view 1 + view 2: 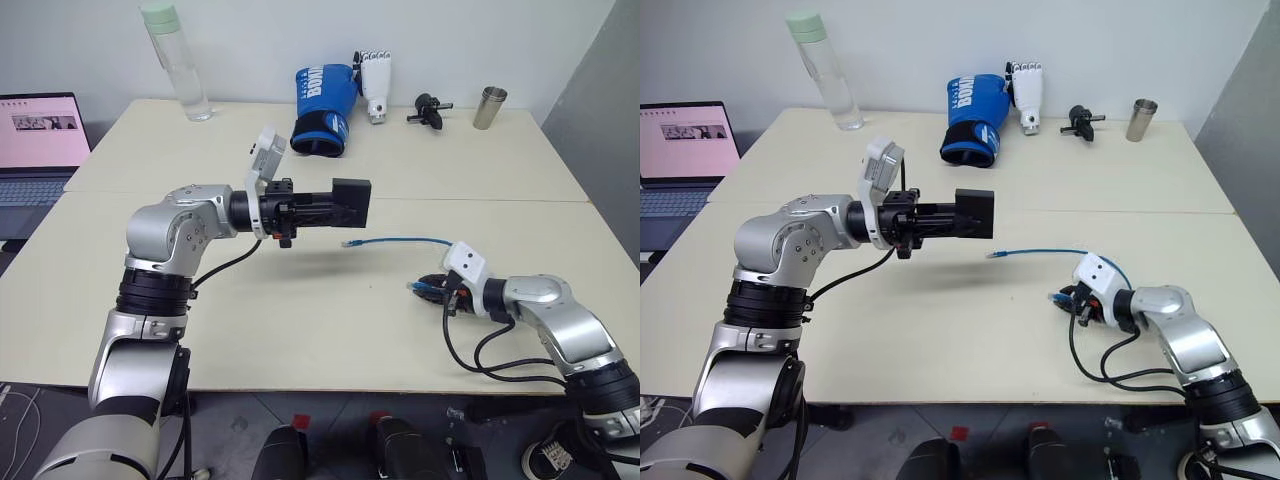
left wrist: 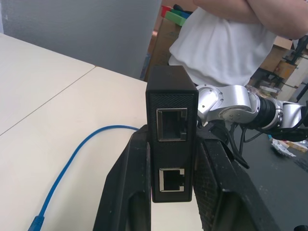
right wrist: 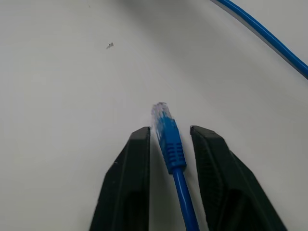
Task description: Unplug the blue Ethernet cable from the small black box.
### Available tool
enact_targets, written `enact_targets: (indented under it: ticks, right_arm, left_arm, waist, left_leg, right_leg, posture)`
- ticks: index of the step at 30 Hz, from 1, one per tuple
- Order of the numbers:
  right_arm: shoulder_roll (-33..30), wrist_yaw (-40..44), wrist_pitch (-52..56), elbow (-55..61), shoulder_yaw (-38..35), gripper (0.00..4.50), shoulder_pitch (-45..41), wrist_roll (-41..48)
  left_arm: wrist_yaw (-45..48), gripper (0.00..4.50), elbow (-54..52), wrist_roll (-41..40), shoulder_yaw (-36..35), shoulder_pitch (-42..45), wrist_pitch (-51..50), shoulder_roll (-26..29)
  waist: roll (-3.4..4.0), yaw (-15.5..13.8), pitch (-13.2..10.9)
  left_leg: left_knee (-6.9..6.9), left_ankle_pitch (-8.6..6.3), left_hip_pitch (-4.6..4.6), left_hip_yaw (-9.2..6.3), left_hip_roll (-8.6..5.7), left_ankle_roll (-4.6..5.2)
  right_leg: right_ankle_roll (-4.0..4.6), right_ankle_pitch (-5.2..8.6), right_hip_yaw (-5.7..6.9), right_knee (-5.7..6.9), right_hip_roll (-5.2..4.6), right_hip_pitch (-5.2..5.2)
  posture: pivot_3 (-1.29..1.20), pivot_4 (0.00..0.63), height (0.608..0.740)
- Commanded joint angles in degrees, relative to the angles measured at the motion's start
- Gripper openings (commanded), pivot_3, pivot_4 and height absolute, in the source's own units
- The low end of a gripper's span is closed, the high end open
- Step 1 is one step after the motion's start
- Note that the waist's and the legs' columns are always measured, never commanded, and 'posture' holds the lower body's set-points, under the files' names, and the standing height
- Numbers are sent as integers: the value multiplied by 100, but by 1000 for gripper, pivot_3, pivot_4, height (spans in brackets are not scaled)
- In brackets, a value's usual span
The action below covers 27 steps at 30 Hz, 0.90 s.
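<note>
My left gripper (image 1: pixel 330 207) is shut on the small black box (image 1: pixel 351 202) and holds it level above the middle of the table. In the left wrist view the box (image 2: pixel 171 130) stands between the two fingers, and both of its ports are empty. The blue Ethernet cable (image 1: pixel 400 240) lies loose on the table, one clear plug (image 1: pixel 348 243) under the box. Its other plug (image 3: pixel 166 130) rests on the table between the parted fingers of my right gripper (image 1: pixel 422 287), which sits low at the front right, open, with a gap on each side of the cable.
At the table's back stand a clear bottle (image 1: pixel 178 60), a blue boxing glove (image 1: pixel 325 105), a white robot hand (image 1: pixel 376 85), a small black part (image 1: pixel 428 110) and a metal cup (image 1: pixel 489 107). A laptop (image 1: pixel 35 140) is at far left. A person (image 2: pixel 216 43) stands beyond the right edge.
</note>
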<state>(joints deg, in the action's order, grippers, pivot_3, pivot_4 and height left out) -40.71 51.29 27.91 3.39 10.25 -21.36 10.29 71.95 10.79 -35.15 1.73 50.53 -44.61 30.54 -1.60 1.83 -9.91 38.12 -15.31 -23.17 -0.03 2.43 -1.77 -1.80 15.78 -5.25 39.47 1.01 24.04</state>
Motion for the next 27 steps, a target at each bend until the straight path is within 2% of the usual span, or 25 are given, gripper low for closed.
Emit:
enact_targets:
  ticks: [1,3,6,9,11,13,19,22,27]
  right_arm:
    - [-206,340,1,352,-235,2221,-93,216]
    - [-291,528,208,533,-296,2665,-132,414]
    - [-575,1026,1181,1122,-607,3351,-337,1322]
    - [-644,1087,1811,1364,-839,3974,-524,1867]
    - [-563,1005,2753,1287,-1380,4422,-1141,2781]
    - [-414,735,3410,1120,-1837,4422,-1717,3400]
    - [172,-403,4315,948,-2513,4422,-2607,4122]
    - [417,-828,4194,1340,-2429,4422,-2508,4102]
    - [561,-1159,3269,2016,-1731,4422,-1939,3370]
  left_arm:
    - [17,797,-123,-90,-128,128,12,51]
    - [18,797,-121,-92,-137,124,14,61]
    - [-11,797,-40,-62,-204,141,69,107]
    - [-26,797,8,-52,-234,152,100,133]
    - [-78,797,66,2,-311,120,177,236]
    - [-147,797,106,36,-421,70,230,344]
    - [-552,797,441,210,-773,-93,526,579]
    - [-1168,797,794,612,-926,-239,1165,498]
    - [-2977,797,1678,1678,-919,-286,2451,39]
  waist:
    - [0,-1,0]
    - [0,0,0]
    - [0,0,0]
    - [0,3,0]
    - [0,10,0]
    - [0,20,-1]
    - [-1,0,0]
    - [0,-1,0]
    - [-3,-38,1]
  left_leg:
    - [0,0,0,0,0,0]
    - [0,0,0,-1,0,0]
    - [0,0,0,-1,0,0]
    - [1,0,1,-2,1,1]
    - [1,-1,5,-7,3,1]
    - [1,0,5,-1,2,1]
    - [-5,-1,4,-5,6,2]
    - [-4,-1,2,-1,4,2]
    - [1,-1,-11,-10,2,2]
  right_leg:
    - [0,0,0,0,0,0]
    - [0,0,0,0,0,0]
    - [0,0,-1,2,0,0]
    - [1,0,-1,2,0,-1]
    - [1,0,4,1,1,-6]
    - [1,0,-5,7,1,0]
    - [3,0,5,-1,2,-2]
    - [3,0,1,2,-3,0]
    - [1,-1,10,-3,-7,3]
  posture:
    - [0,150,740]
    - [0,150,740]
    - [0,150,740]
    - [0,150,740]
    - [0,150,740]
    - [0,150,740]
    - [0,150,740]
    - [0,150,740]
    - [0,150,740]
